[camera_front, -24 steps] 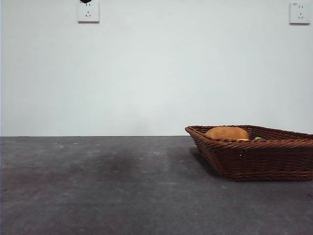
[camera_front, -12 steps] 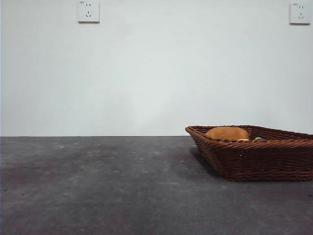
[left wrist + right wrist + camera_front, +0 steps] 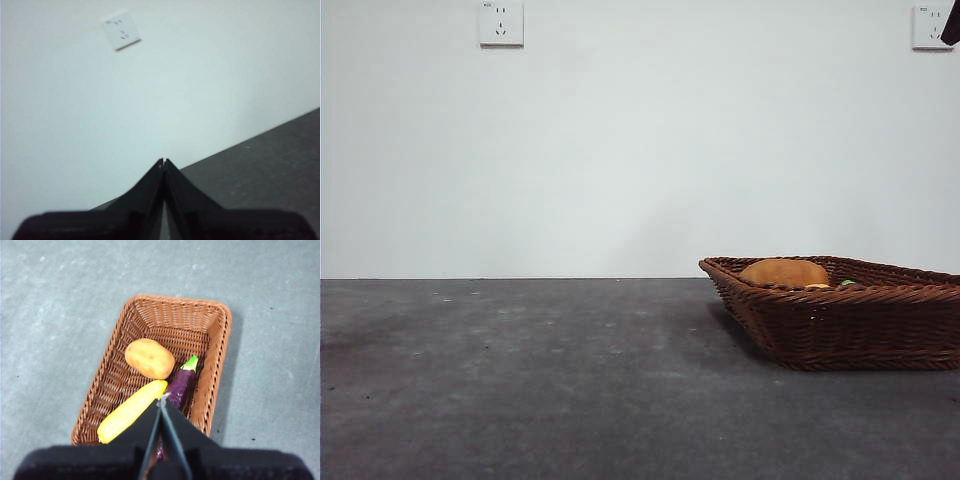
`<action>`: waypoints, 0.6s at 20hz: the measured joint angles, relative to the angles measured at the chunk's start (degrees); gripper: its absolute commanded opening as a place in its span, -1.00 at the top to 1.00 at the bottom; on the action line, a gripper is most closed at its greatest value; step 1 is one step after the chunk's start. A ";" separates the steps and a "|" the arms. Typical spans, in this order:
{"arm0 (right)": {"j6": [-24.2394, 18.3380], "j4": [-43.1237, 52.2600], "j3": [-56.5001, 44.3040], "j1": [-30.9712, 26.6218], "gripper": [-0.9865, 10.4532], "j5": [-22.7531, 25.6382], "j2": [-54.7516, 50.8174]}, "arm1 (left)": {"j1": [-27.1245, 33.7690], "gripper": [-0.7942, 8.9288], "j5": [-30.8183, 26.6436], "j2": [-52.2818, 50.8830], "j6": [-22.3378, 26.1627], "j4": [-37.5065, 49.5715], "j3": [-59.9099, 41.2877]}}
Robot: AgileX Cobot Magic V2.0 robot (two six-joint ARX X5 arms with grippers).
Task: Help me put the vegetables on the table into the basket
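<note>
I'm seeing all three vegetables sitting inside the basket (image 3: 165,365), centre of the right wrist frame: potato (image 3: 149,358) in the middle, yellow vegetable (image 3: 131,411) lying diagonally below it, eggplant (image 3: 181,385) just beside both, toward the basket's right wall. Right gripper (image 3: 162,401) is hanging high over the basket, jaws pressed together, holding nothing. Left gripper (image 3: 163,163) is pointing at the wall, jaws also together, empty. In the front view the basket is sitting at lower right on the table (image 3: 540,380).
</note>
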 measured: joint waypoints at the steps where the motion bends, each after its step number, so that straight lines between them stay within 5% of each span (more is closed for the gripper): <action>1: 0.00 0.13 0.00 0.00 0.82 0.00 0.00 | 0.72 0.85 -0.02 -2.71 -0.17 3.06 -5.14; 7: 0.00 0.13 0.00 0.00 0.82 0.00 0.00 | 2.23 0.85 -0.13 -15.63 -6.62 10.71 -32.11; 12: 0.00 0.13 0.00 0.00 0.82 0.00 0.00 | 2.23 0.85 -0.15 -23.17 -12.92 12.26 -43.54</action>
